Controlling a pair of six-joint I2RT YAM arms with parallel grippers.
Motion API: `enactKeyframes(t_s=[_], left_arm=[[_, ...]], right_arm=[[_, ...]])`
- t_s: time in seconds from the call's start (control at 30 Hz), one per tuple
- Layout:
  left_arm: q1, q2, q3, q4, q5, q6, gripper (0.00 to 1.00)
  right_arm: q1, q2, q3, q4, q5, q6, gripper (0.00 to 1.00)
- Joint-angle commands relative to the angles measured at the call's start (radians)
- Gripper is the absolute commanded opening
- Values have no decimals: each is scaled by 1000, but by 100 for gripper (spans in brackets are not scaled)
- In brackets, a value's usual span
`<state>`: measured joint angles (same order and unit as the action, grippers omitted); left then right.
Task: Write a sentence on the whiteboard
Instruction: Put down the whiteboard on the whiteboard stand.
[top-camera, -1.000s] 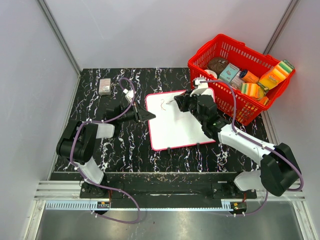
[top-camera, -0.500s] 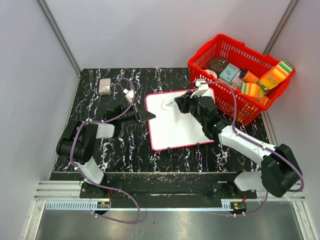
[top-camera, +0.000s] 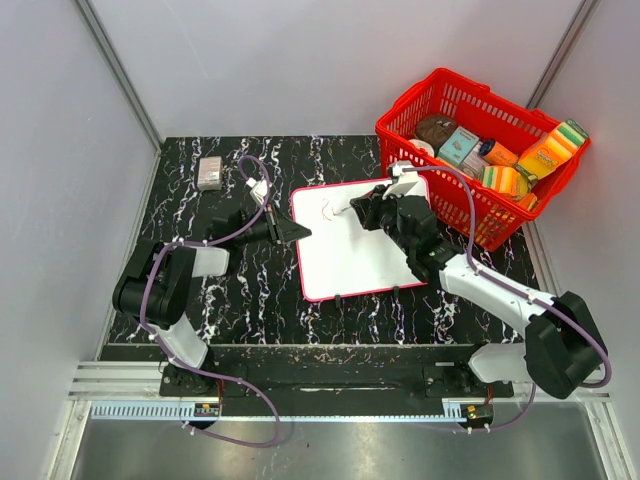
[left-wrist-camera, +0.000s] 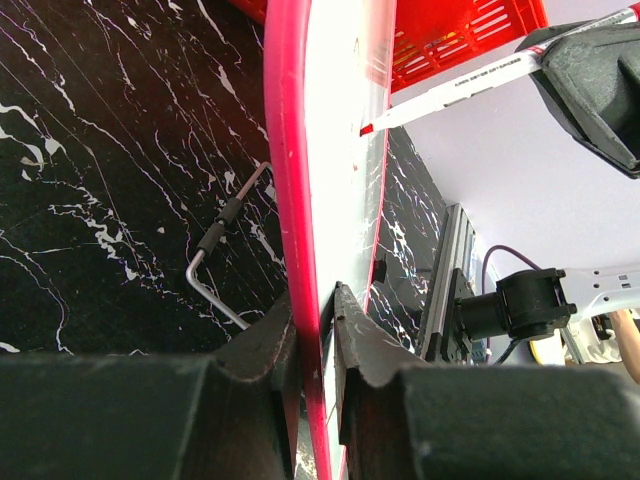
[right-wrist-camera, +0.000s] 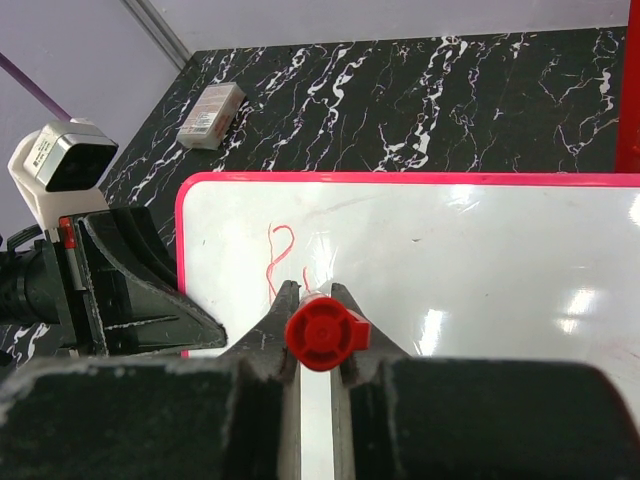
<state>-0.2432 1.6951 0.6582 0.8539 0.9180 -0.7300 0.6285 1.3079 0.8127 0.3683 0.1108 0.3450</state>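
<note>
The whiteboard (top-camera: 352, 262), white with a thin red rim, stands propped at a slant on the black marble table. My left gripper (top-camera: 300, 232) is shut on its left edge, and the left wrist view shows the red rim pinched between the jaws (left-wrist-camera: 318, 300). My right gripper (top-camera: 366, 208) is shut on a red marker (right-wrist-camera: 320, 335), tip down on the board's far left part. In the left wrist view the marker (left-wrist-camera: 460, 85) slants down to the whiteboard (left-wrist-camera: 340, 120). Of the sentence (right-wrist-camera: 277, 258) I see only a red loop and a short stroke, just left of the tip.
A red basket (top-camera: 480, 150) holding several packages stands at the far right, close to the board's corner. A small flat box (top-camera: 209, 172) lies at the far left. The board's bent wire stand shows behind it. Grey walls enclose the table.
My right gripper has shifted slightly toward me with the marker along the board's far part. The left gripper and the board have not moved.
</note>
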Motion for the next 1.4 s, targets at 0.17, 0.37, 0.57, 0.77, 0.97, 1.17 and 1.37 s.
enactKeyframes(t_s=[0.17,0.37,0.57,0.77,0.97,1.17,1.37], left_arm=[[-18,-25,6,20,10,89,0],[-18,-28,6,19,10,90,0],[-18,-26,6,17,9,89,0],[-18,-25,6,19,10,87,0],[-18,-25,4,20,10,87,0],[-19,-26,4,22,12,86,0],[-19,-28,4,23,10,86,0]], right_arm=[[0,-61,13,-43,-22,-15,0],[0,-98,42,-32,-14,-15,0],[-1,-50,97,-17,7,-29,0],[0,4,140,7,7,-26,0],[0,37,160,3,30,-37,0],[-4,67,152,1,62,-37,0],[-7,85,146,-17,63,-31,0]])
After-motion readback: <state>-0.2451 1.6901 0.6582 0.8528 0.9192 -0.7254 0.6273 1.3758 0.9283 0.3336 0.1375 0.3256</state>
